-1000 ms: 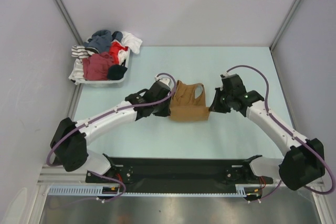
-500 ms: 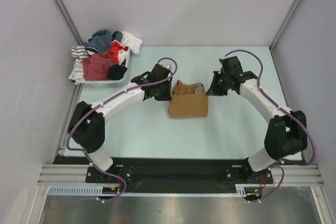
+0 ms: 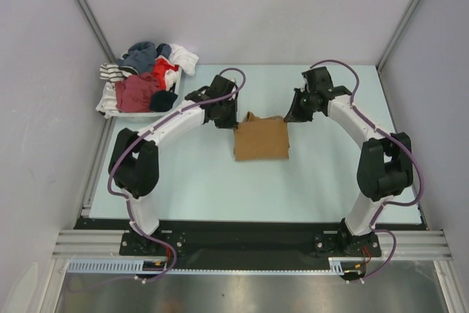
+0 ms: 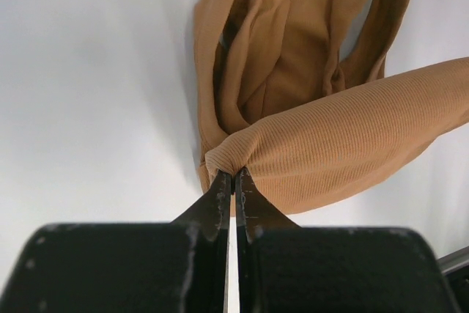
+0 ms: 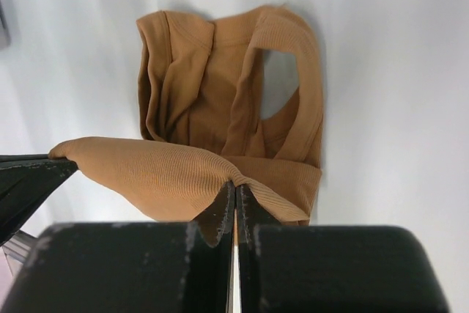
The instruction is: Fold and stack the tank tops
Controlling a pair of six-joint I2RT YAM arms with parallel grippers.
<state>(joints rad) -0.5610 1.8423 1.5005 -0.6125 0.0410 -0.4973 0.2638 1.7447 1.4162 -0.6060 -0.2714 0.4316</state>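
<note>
Both arms have swung away from their bases over the last second, carrying the near edge of the tan-brown ribbed tank top (image 3: 261, 141) up and over towards its straps. From above, what had been a longer shape with the neckline showing is now a compact, nearly square patch in the middle of the pale green desk (image 3: 190, 174). Only a little strap peeks out at the far edge.

The left gripper (image 4: 233, 181) is closed almost to nothing, pinching one corner of the raised ribbed fold. The right gripper (image 5: 234, 192) is clamped the same way on the other corner. Between them the fold hangs taut above the layer lying flat, so it has been carried over but not yet laid down. This half-fold looks close to done; lowering and releasing evenly would finish it, and a second fold may be needed.

At the far left corner a white tray (image 3: 108, 110) holds a heap of mixed clothes, among them a dark maroon red cloth (image 3: 135, 93), probably the next top. It sits well apart from the fold, and nothing lies between the arms and the cloth.
</note>
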